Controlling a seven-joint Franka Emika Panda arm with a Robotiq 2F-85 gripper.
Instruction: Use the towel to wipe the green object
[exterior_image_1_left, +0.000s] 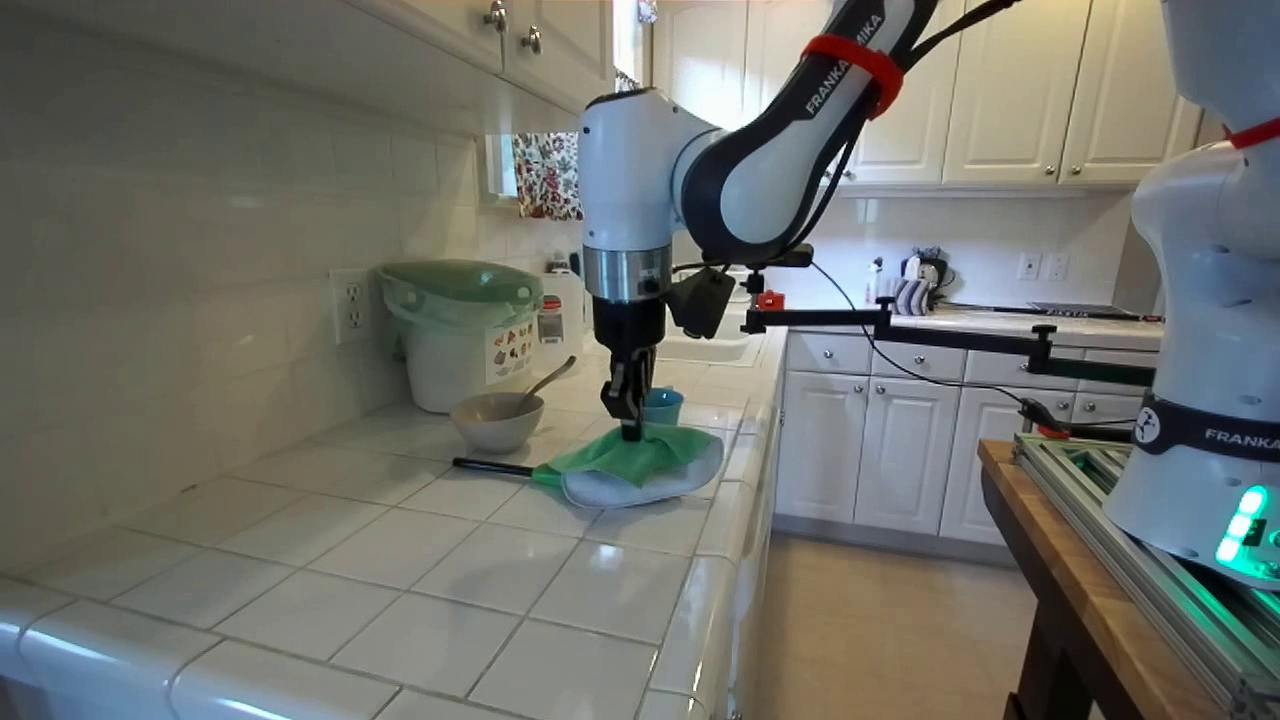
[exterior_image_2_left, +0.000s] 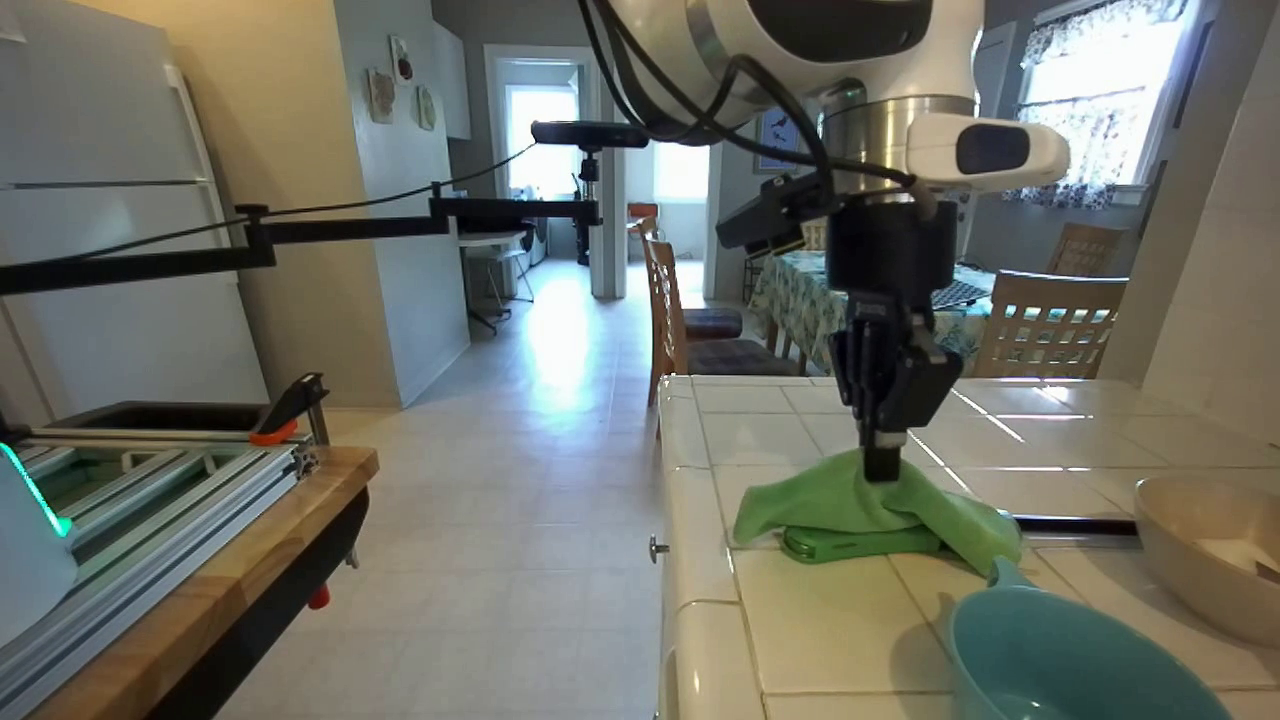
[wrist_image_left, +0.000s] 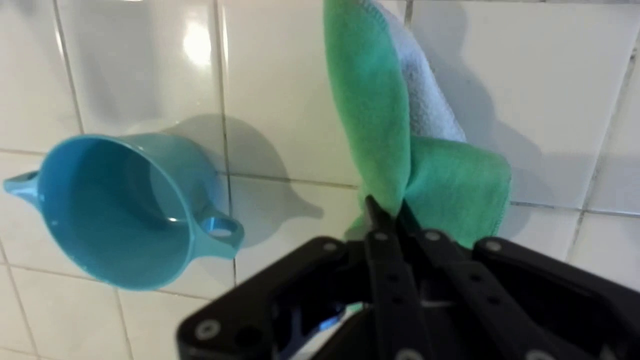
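At lower right, we see jaws pinching the towel (exterior_image_2_left: 882, 512) over the green object (exterior_image_2_left: 845, 545), presumably for wiping.

Glare from window (exterior_image_2_left: 1100, 78) (soft shadows)

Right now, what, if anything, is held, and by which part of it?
The towel, pinched in the gripper by a raised fold on top.
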